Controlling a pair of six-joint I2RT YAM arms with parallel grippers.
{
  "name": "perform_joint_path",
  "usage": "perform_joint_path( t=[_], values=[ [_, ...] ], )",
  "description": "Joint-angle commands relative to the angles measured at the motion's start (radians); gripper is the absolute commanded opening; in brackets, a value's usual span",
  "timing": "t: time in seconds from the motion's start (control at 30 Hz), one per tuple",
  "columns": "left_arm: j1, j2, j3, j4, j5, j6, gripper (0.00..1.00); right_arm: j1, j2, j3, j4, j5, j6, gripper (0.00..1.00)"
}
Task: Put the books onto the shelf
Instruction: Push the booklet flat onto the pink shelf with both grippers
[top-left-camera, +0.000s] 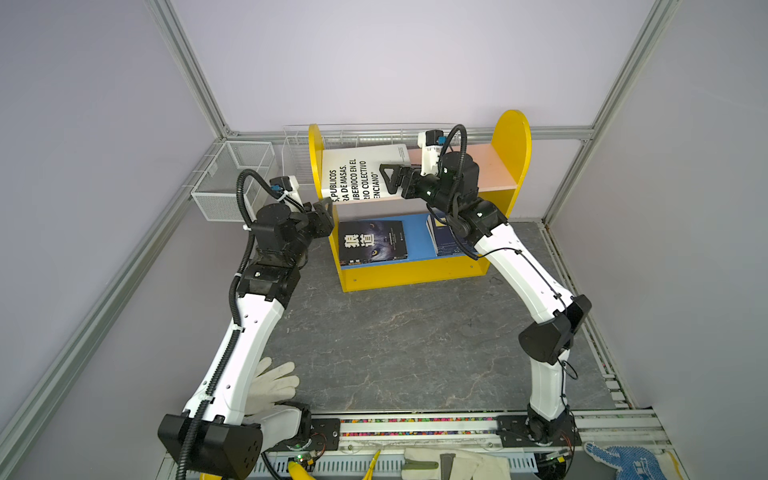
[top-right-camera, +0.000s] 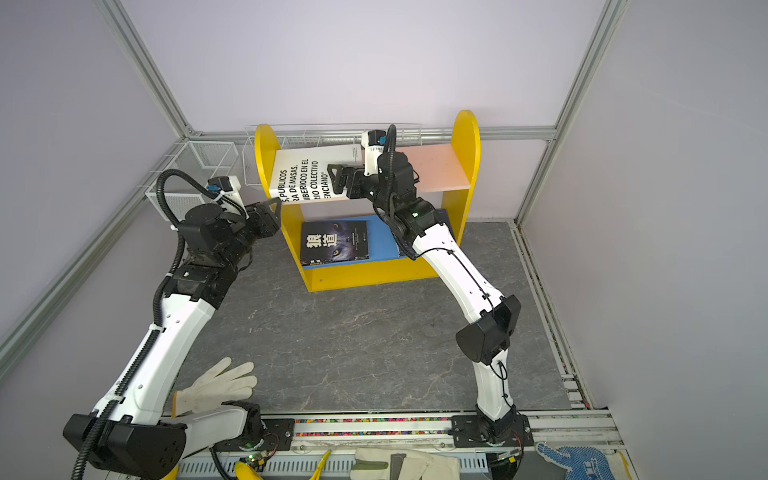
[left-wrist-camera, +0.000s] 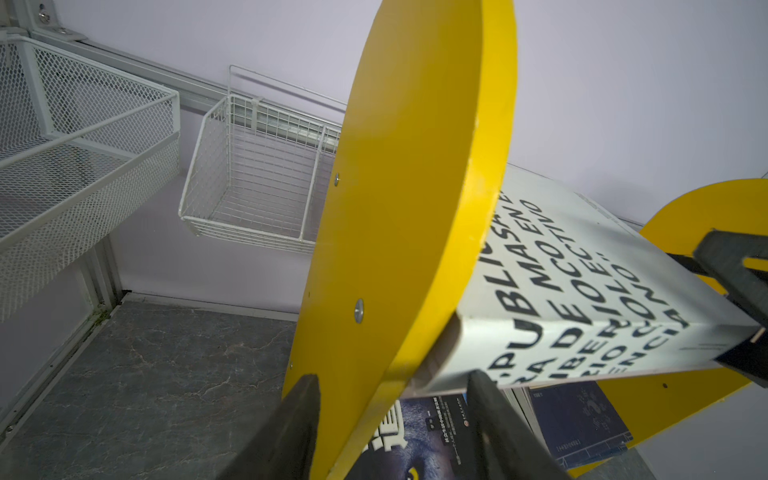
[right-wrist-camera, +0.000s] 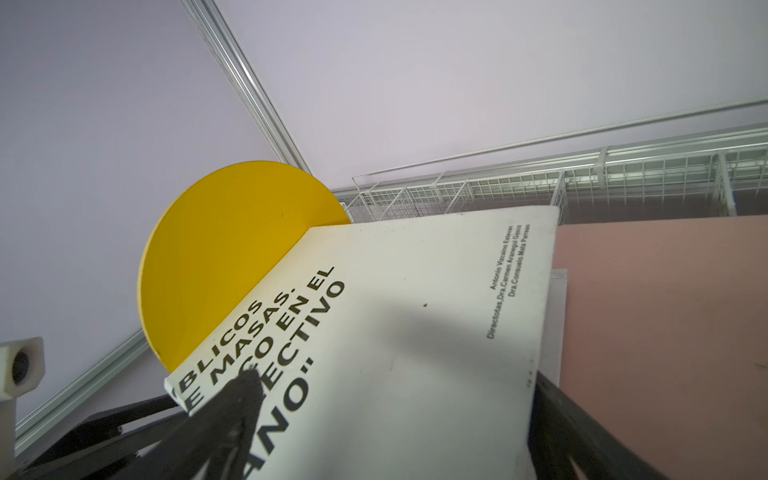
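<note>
The shelf (top-left-camera: 415, 272) (top-right-camera: 374, 274) stands at the back on the grey table. A large white book (top-left-camera: 357, 174) (right-wrist-camera: 415, 311) lies on its pink upper board, against the left yellow panel (left-wrist-camera: 395, 187). My right gripper (top-left-camera: 390, 178) (right-wrist-camera: 397, 395) hovers wide open over that cover, holding nothing. On the blue lower board lie the wolf-eye book (top-left-camera: 372, 243) (left-wrist-camera: 432, 436) and navy books (top-left-camera: 442, 239) (left-wrist-camera: 577, 419), partly hidden by my right arm. My left gripper (top-left-camera: 326, 205) (left-wrist-camera: 395, 415) is open, with its jaws astride the left panel's front edge.
White mesh baskets (top-left-camera: 232, 178) (left-wrist-camera: 83, 166) hang left of the shelf, and a wire basket (top-left-camera: 295, 158) (left-wrist-camera: 253, 187) sits behind it. A white glove (top-left-camera: 272, 384) lies by my left arm's base. More gloves (top-left-camera: 453, 463) lie along the front rail.
</note>
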Motion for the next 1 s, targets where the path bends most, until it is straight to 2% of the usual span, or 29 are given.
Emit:
perform_joint_path(
  t=[0.0,0.53,0.7,0.97],
  values=[
    [0.015,0.008,-0.009,0.035,-0.001,-0.011,0.56,0.006,0.049,0.001,-0.025,-0.051,0.026,0.99],
    [0.038,-0.015,-0.028,0.039,0.025,-0.032,0.56,0.006,0.012,-0.048,-0.019,-0.005,0.024,0.97],
    [0.037,-0.050,-0.039,0.028,0.028,-0.037,0.59,0.005,-0.003,-0.045,-0.051,0.068,-0.013,0.89],
    [0.038,-0.106,-0.061,0.012,0.024,-0.043,0.62,-0.006,-0.054,-0.048,-0.082,0.181,-0.088,0.88]
  ],
)
